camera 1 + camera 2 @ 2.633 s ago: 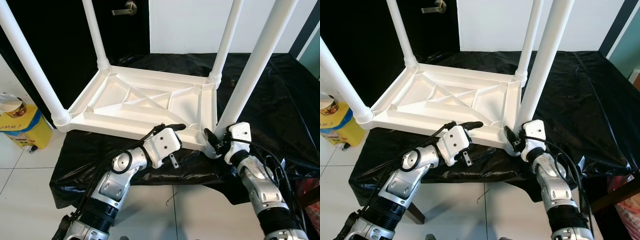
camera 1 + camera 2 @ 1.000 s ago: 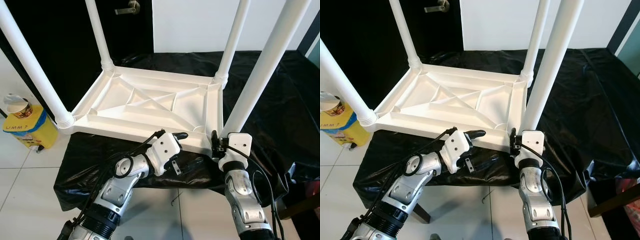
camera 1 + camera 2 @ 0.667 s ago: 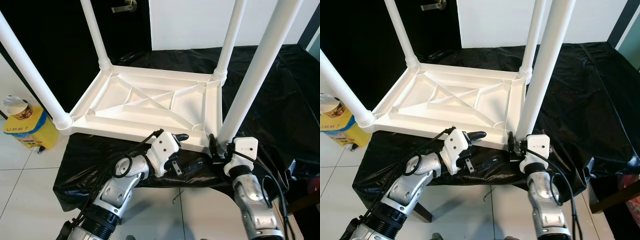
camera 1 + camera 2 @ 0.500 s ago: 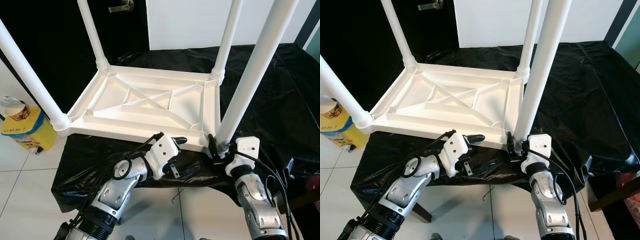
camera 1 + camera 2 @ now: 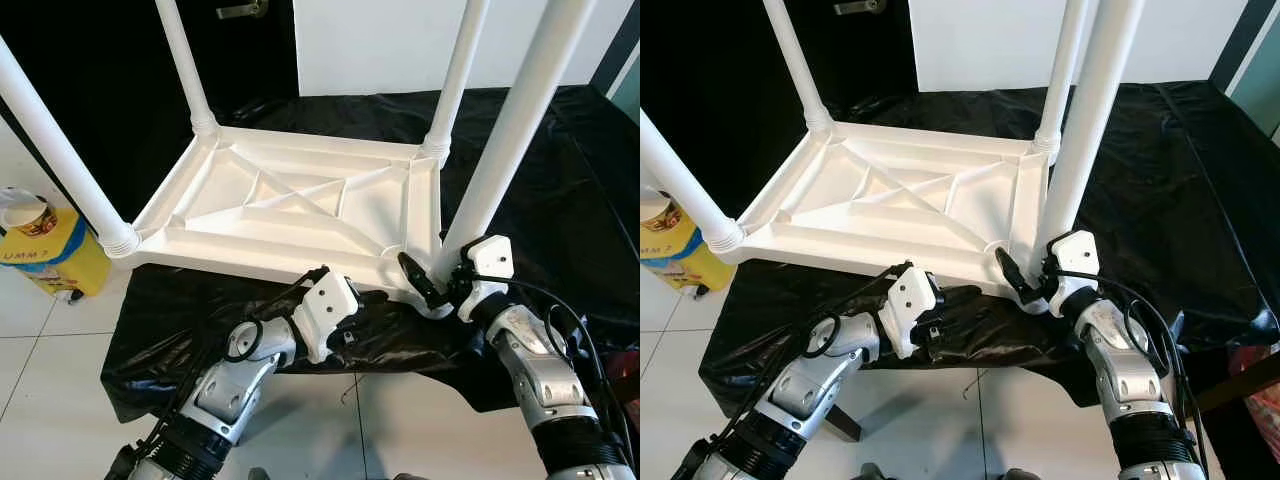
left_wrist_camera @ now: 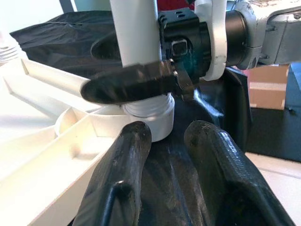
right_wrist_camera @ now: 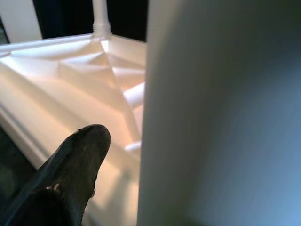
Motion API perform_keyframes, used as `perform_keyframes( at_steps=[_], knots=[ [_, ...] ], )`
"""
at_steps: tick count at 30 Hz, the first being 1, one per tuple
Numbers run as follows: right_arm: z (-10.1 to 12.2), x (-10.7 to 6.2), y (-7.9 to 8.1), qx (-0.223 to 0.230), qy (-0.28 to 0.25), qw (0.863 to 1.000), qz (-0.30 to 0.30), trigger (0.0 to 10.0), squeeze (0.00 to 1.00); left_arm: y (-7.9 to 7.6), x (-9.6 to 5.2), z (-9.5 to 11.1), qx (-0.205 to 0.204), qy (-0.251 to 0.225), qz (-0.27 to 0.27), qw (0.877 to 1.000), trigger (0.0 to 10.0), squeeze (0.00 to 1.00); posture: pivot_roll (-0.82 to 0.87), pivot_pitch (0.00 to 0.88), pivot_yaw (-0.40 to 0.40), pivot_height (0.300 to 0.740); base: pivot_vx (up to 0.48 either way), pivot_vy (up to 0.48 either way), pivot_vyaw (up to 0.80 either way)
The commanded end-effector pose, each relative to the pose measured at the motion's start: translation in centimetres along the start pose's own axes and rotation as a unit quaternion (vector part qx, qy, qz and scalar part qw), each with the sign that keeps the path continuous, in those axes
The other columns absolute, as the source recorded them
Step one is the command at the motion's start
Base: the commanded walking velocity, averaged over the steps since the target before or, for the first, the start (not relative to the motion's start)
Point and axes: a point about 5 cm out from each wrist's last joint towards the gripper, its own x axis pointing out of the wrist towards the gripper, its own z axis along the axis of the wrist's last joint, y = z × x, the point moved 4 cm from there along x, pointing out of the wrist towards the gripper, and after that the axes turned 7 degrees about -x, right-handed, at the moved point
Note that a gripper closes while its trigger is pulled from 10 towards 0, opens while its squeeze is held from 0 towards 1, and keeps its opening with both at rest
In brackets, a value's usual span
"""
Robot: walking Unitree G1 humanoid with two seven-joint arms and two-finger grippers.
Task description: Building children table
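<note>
A white children's table lies upside down on a surface covered in black plastic, its four legs pointing up. My right gripper sits at the foot of the near right leg, open around it just above the collar. One finger crosses the leg's front and the other shows behind it. In the right wrist view the leg stands close beside one finger. My left gripper is just below the table's front rim, open, its fingers pointing toward that leg's base with nothing between them.
The black plastic sheet drapes over the front edge and ends well above the white tiled floor. A yellow container with a paper cup on top stands on the floor at the left. A dark door is behind.
My right gripper has swung up and is open round the base of the near right leg. My left gripper has dropped from the rim's top to just beneath it. The camera shifted a little.
</note>
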Motion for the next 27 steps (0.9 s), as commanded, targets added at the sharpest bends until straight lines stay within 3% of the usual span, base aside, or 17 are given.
perform_keyframes(
  at_steps=[1, 2, 3, 4, 5, 10, 11, 19, 20, 21, 27],
  knots=[
    [-0.6, 0.2, 0.6, -0.002, 0.011, 1.0, 0.023, 10.0, 0.0, -0.8, 0.1, -0.2, 0.007, 0.012, -0.046, 0.999, 10.0, 0.0, -0.07, 0.038, -0.016, 0.74, 0.0, 0.0, 0.0],
    [-0.7, 0.3, 0.8, -0.003, 0.013, 0.999, 0.029, 10.0, 0.0, -0.8, 0.0, -0.2, 0.007, 0.011, -0.044, 0.999, 10.0, 0.0, -0.07, 0.038, -0.017, 0.74, 0.0, 0.0, 0.0],
    [-0.9, 0.3, 0.9, -0.002, 0.016, 0.999, 0.035, 4.8, 0.0, -0.6, 0.0, -0.3, -0.003, 0.012, -0.04, 0.999, 10.0, 0.0, -0.07, 0.035, -0.019, 0.74, 0.0, 0.0, 0.0],
    [-0.9, 0.3, 0.9, -0.002, 0.016, 0.999, 0.035, 4.8, 0.0, -0.6, 0.0, -0.3, -0.003, 0.012, -0.04, 0.999, 10.0, 0.0, -0.07, 0.035, -0.019, 0.74, 0.0, 0.0, 0.0],
    [-1.0, 0.4, 1.1, -0.001, 0.018, 0.999, 0.042, 3.6, 0.0, -0.5, -0.1, -0.2, -0.007, 0.01, -0.038, 0.999, 10.0, 1.0, -0.06, 0.034, -0.019, 0.74, 0.0, 0.0, 0.0],
    [-1.2, 0.5, 1.3, 0.0, 0.021, 0.999, 0.049, 3.6, 0.0, -0.4, -0.2, -0.1, -0.012, 0.007, -0.036, 0.999, 10.0, 1.0, -0.06, 0.034, -0.019, 0.74, 0.0, 0.0, 0.0],
    [-1.3, 0.5, 1.3, 0.0, 0.022, 0.998, 0.051, 0.0, 0.0, -0.3, -0.2, -0.1, -0.002, 0.01, -0.033, 0.999, 10.0, 0.0, -0.06, 0.028, -0.019, 0.74, 0.0, 0.0, 0.0],
    [-1.9, 0.1, 1.4, 0.012, 0.026, 0.999, 0.041, 0.0, 0.0, -0.1, -0.3, -0.2, 0.024, 0.019, -0.018, 0.999, 10.0, 0.0, -0.06, 0.032, -0.027, 0.74, 0.0, 0.0, 0.0],
    [-1.9, 0.0, 1.5, 0.019, 0.025, 0.999, 0.031, 4.2, 0.0, 0.0, -0.3, -0.3, 0.028, 0.02, -0.015, 0.999, 10.0, 0.0, -0.06, 0.033, -0.032, 0.74, 0.0, 0.0, 0.0],
    [-1.9, -0.1, 1.7, 0.029, 0.021, 0.999, 0.018, 10.0, 0.0, 0.0, -0.3, -0.3, 0.032, 0.021, -0.01, 0.999, 10.0, 0.0, -0.06, 0.034, -0.034, 0.74, 0.0, 0.0, 0.0],
    [-1.9, -0.3, 2.2, 0.045, 0.019, 0.999, -0.016, 10.0, 0.0, 0.1, -0.3, -0.4, 0.034, 0.023, -0.005, 0.999, 10.0, 0.0, -0.05, 0.033, -0.041, 0.74, 0.0, 0.0, 0.0]
  ],
)
